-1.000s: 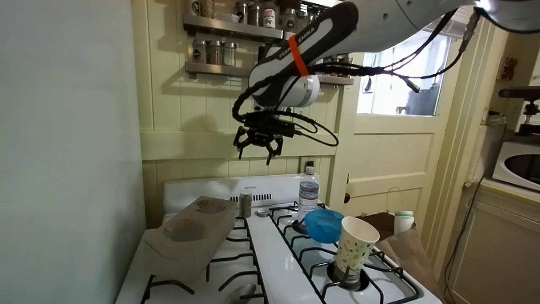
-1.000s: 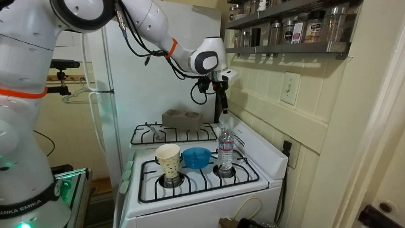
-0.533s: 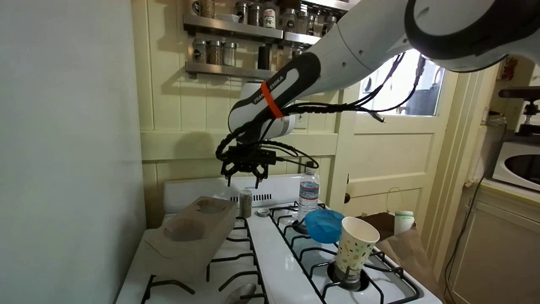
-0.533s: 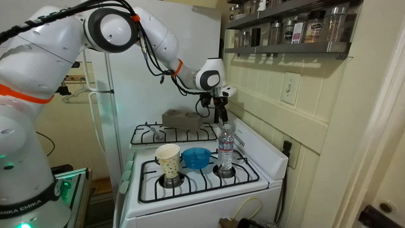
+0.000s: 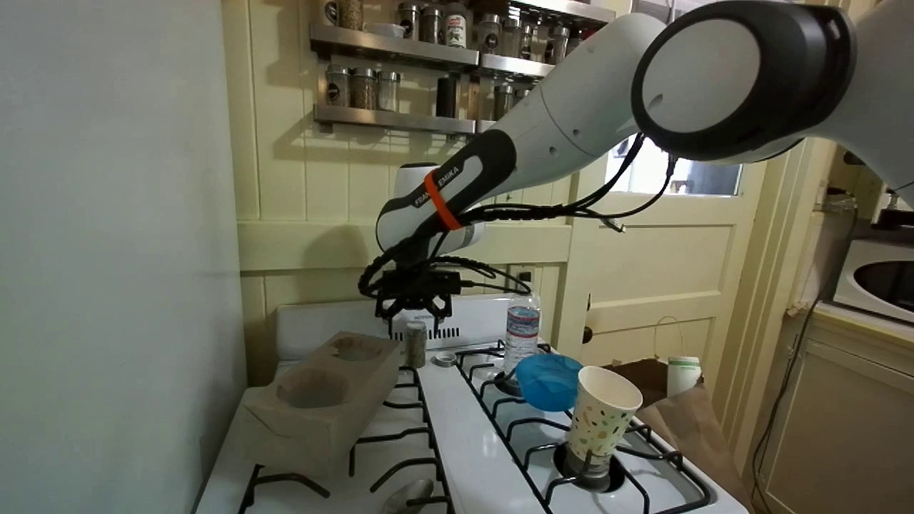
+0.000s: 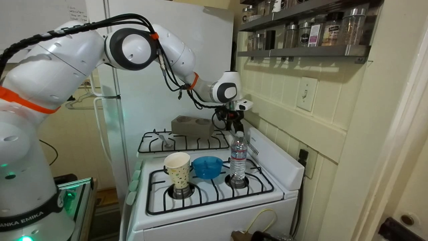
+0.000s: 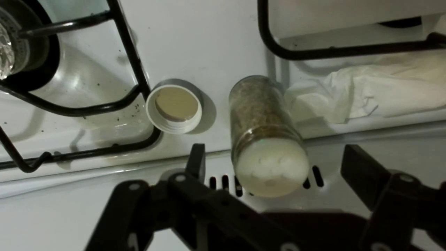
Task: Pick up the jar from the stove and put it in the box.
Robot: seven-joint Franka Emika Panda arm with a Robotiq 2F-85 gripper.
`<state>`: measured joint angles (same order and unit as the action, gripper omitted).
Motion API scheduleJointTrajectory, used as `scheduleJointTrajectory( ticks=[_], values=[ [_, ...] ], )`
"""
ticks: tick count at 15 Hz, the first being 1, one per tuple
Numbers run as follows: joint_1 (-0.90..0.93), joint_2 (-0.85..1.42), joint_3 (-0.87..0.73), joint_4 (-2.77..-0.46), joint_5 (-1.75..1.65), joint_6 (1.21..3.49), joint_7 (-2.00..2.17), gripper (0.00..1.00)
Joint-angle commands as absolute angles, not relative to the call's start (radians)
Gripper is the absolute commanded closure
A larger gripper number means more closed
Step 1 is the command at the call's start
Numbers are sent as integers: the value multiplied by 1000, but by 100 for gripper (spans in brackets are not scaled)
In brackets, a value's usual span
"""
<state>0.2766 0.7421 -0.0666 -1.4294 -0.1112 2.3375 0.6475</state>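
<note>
your gripper [image 7: 274,157] has its fingers [image 7: 198,162] spread wide, and between them in the wrist view you see the jar [image 7: 258,108], clear of both, standing upright on the stove [image 7: 195,45] just in front of the slotted back panel [image 5: 482,318]. a round lid [image 7: 177,104] lies inside-up just beside the jar, and on the jar's other side, near it in an exterior view, sits the tan box [image 5: 368,403] with two round holes. farther off stand the water bottle [image 6: 238,154], then the blue bowl [image 6: 207,167], and last the paper cup [image 6: 178,169].
</note>
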Motion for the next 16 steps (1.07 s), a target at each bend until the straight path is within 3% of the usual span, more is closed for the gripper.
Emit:
scheduleJointTrajectory(
  ticks=[1, 3, 9, 16],
  values=[
    [297, 788, -80, -1356, -125, 2255, 654, 0],
    [299, 797, -82, -1342, -125, 2240, 660, 25],
    [305, 803, -90, -1321, -134, 2231, 662, 74],
    [295, 506, -59, -1543, -158, 2304, 568, 77]
  ],
)
